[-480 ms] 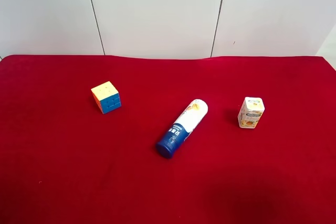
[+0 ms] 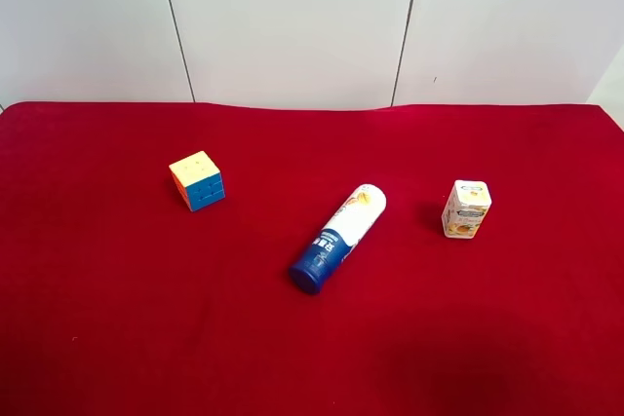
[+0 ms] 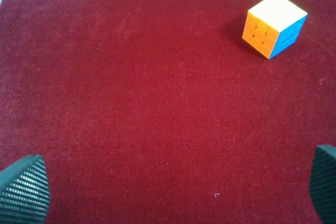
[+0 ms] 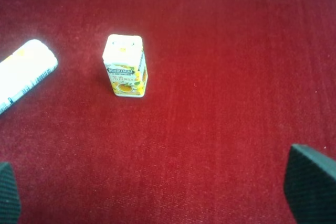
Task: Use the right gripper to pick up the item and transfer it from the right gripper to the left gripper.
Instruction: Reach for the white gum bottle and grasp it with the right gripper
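Note:
A small white and yellow carton [image 2: 466, 208] stands upright on the red cloth; it also shows in the right wrist view [image 4: 126, 65]. A blue and white cylinder [image 2: 338, 238] lies on its side mid-table; its white end shows in the right wrist view [image 4: 23, 74]. A colour cube [image 2: 197, 180] sits further left and shows in the left wrist view [image 3: 274, 25]. My right gripper [image 4: 157, 192] is open and empty, well short of the carton. My left gripper [image 3: 168, 190] is open and empty, apart from the cube. Neither arm shows in the exterior high view.
The red cloth [image 2: 117, 319] covers the whole table. A white panelled wall [image 2: 292, 26] stands behind its far edge.

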Controlling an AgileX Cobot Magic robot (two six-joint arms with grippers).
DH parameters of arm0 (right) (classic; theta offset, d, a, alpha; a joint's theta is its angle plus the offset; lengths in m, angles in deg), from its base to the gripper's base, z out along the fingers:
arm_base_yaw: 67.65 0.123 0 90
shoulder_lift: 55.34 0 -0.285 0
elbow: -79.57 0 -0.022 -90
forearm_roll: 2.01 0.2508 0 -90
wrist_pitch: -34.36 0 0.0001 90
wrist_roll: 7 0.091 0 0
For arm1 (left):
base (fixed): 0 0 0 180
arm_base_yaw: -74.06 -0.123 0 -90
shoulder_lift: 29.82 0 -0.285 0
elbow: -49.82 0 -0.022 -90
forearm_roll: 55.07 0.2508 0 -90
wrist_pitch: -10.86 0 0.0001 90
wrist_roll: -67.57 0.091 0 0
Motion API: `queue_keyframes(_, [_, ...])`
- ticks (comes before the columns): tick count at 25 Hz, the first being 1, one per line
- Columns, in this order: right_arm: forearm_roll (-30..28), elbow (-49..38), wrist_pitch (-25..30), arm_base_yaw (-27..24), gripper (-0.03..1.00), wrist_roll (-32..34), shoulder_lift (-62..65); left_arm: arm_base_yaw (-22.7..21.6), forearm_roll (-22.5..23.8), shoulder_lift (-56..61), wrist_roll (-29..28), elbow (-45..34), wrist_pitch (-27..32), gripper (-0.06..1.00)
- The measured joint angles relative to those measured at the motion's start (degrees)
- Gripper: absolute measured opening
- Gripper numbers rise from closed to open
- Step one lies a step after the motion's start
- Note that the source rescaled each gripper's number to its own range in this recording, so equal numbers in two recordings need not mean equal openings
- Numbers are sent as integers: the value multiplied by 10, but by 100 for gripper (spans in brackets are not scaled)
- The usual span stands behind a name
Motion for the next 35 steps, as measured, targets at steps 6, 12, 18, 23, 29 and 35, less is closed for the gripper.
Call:
queue_keyframes(6, [0, 0, 0, 0, 100, 0, 0, 0, 0, 0, 0, 0, 0, 100])
queue_keyframes(12, [0, 0, 0, 0, 100, 0, 0, 0, 0, 0, 0, 0, 0, 100])
queue_keyframes(18, [0, 0, 0, 0, 100, 0, 0, 0, 0, 0, 0, 0, 0, 100])
queue_keyframes(23, [0, 0, 0, 0, 100, 0, 0, 0, 0, 0, 0, 0, 0, 100])
queue_keyframes(29, [0, 32, 1, 0, 100, 0, -30, 0, 0, 0, 0, 0, 0, 100])
queue_keyframes(35, [-1, 121, -1, 0, 100, 0, -200, 0, 0, 0, 0, 0, 0, 100])
